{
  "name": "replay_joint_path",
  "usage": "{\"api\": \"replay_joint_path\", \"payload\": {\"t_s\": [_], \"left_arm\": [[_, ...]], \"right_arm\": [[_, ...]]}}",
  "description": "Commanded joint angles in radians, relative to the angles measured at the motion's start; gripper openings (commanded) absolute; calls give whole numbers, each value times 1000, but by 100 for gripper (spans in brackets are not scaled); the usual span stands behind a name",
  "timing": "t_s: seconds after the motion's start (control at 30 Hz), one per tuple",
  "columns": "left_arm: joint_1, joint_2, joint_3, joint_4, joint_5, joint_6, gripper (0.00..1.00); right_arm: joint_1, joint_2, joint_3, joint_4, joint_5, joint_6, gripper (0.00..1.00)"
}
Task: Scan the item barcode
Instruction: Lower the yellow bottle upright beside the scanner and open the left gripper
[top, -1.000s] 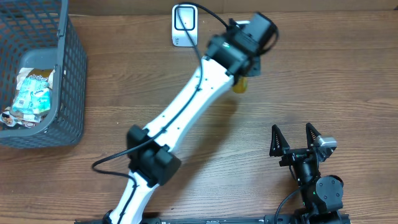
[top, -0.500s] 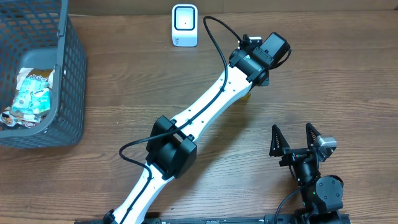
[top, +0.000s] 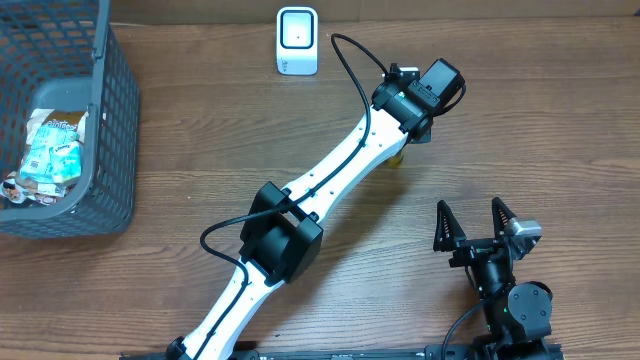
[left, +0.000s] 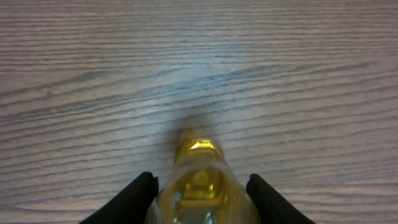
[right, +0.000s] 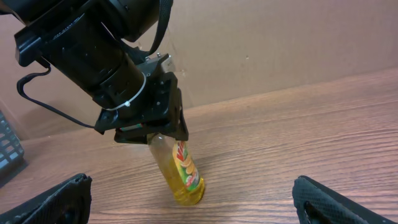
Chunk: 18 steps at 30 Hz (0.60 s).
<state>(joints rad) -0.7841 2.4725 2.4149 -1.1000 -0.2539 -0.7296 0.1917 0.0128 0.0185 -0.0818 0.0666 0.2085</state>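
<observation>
Your left tool (left: 200, 194) straddles the yellow bottle (right: 179, 168) at its top, its base on the bench (left: 261, 62), leaning; whether the fingers (left: 134, 198) pinch it you cannot tell. Overhead, the arm (top: 330, 180) hides most of it. Your right tool (top: 478, 222) gapes empty.

Light: bright, even
Shadows: soft
Glare: pale sheen on bench (left: 205, 81)
Blur: bottle (left: 200, 186) close to left wrist lens
</observation>
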Motion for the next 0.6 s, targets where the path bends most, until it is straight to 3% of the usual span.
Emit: {"api": "replay_joint_path", "payload": {"t_s": [0.0,0.13,0.4,0.43,0.47,0.57], "left_arm": [[-3,7,9,1,40,14,55],[-2,7,9,-4,48,84,84],[6,-59,35,-18,40,231,89],[8,-74,45,-21,40,250,91],[9,-93,56,-25,40,268,100],[12,-152,75,-27,41,291,100]], "right_arm": [[5,-10,-11,5,-2,-4,100],[5,-10,-11,5,-2,-4,100],[5,-10,-11,5,-2,-4,100],[5,-10,-11,5,-2,-4,100],[5,-10,-11,5,-2,-4,100],[5,-10,-11,5,-2,-4,100]]}}
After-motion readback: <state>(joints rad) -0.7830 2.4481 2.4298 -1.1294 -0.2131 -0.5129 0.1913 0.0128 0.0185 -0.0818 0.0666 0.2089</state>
